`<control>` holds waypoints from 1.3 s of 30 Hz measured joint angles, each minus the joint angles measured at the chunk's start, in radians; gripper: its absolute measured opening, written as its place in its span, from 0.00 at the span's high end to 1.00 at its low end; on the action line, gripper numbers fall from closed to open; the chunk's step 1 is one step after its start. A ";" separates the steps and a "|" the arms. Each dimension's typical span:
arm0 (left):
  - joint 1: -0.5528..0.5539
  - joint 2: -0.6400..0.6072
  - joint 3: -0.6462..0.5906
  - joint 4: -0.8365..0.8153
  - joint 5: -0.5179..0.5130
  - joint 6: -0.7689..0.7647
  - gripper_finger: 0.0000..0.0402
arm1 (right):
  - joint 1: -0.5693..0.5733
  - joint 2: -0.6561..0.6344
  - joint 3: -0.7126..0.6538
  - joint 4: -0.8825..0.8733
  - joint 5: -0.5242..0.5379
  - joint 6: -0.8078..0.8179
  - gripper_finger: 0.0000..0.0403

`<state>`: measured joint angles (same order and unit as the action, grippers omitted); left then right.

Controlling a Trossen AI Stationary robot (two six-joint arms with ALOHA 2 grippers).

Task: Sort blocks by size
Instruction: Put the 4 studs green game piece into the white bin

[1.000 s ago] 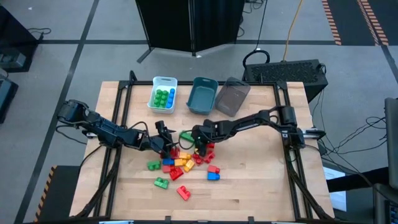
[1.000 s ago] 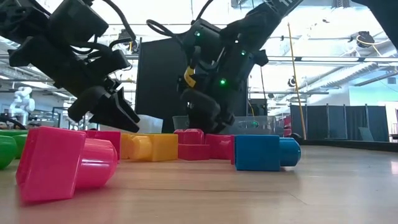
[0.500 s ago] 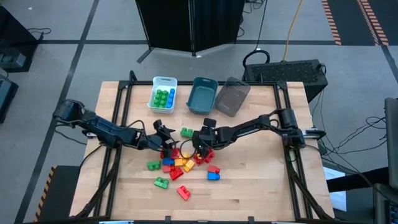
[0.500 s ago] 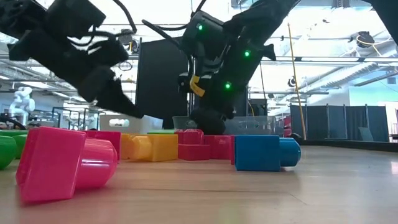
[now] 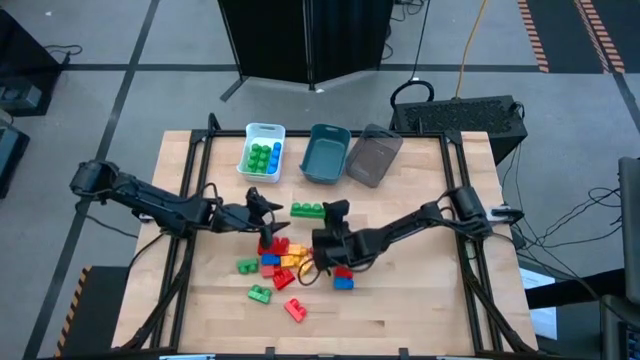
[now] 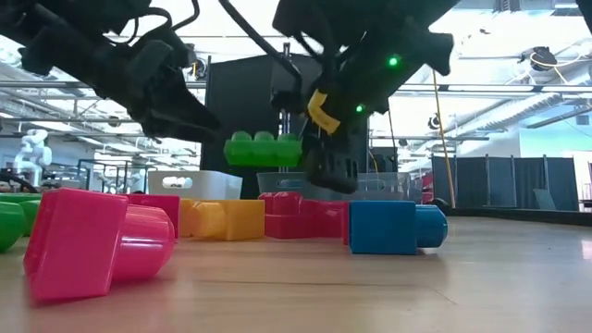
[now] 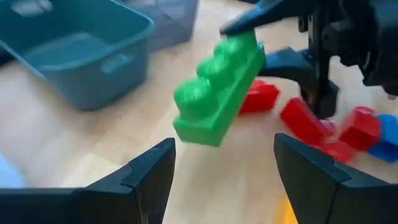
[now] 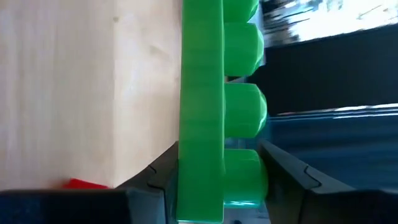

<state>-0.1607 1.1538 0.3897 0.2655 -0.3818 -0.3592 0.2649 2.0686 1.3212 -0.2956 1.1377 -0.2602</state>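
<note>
My right gripper (image 5: 328, 212) is shut on a long green brick (image 5: 308, 210), held above the table just beyond the far side of the pile of loose blocks (image 5: 290, 262). The brick also shows in the low view (image 6: 264, 150) and the left wrist view (image 7: 217, 90). My left gripper (image 5: 262, 205) is open and empty, raised just left of the green brick, with its fingers (image 7: 152, 171) pointing toward it. The red, yellow, blue and green blocks of the pile lie on the wooden table. My right gripper pinches the green brick at its right end (image 8: 202, 180), one finger on the studded top and one on the underside. The fingers come about level from the table's right and lie along the brick. The brick is lifted clear, level and studs up.
A white bin (image 5: 262, 152) holding green and blue blocks, a teal bin (image 5: 326, 152) and a grey bin (image 5: 372, 156) stand at the far edge. A pink block (image 6: 92, 240) lies close to the low camera. Bare wood lies at the table's near right.
My right gripper has risen with the green brick, which has gone from the table to hanging clear and level just beyond the far side of the pile. My left gripper has moved almost straight up.
</note>
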 joint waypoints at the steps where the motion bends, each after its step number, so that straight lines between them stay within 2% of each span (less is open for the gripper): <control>1: 0.010 0.000 0.000 0.009 0.029 -0.002 0.37 | 0.009 0.000 0.000 0.004 0.019 -0.013 0.63; 5: 0.037 -0.001 0.000 0.040 0.092 -0.003 0.37 | 0.035 0.000 0.000 0.042 0.043 -0.045 0.62; 15: 0.056 -0.001 0.000 0.066 0.153 -0.001 0.37 | 0.064 0.000 0.000 0.176 0.069 -0.184 0.62; 18: 0.056 -0.001 0.000 0.067 0.174 0.045 0.37 | 0.064 0.000 0.000 0.215 0.070 -0.216 0.62; 24: 0.056 -0.001 0.000 0.072 0.199 0.077 0.38 | 0.064 0.000 0.000 0.230 0.068 -0.228 0.62; 28: 0.056 -0.001 0.000 0.083 0.199 0.078 0.46 | 0.064 -0.001 0.000 0.236 0.067 -0.231 0.62; 36: 0.056 -0.001 0.000 0.092 0.200 0.079 0.77 | 0.064 -0.001 0.000 0.242 0.066 -0.234 0.57; 39: 0.056 -0.001 0.000 0.092 0.198 0.082 0.79 | 0.063 -0.001 0.000 0.243 0.065 -0.228 0.54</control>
<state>-0.1047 1.1530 0.3894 0.3580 -0.1839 -0.2768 0.3283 2.0678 1.3212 -0.0523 1.2032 -0.4878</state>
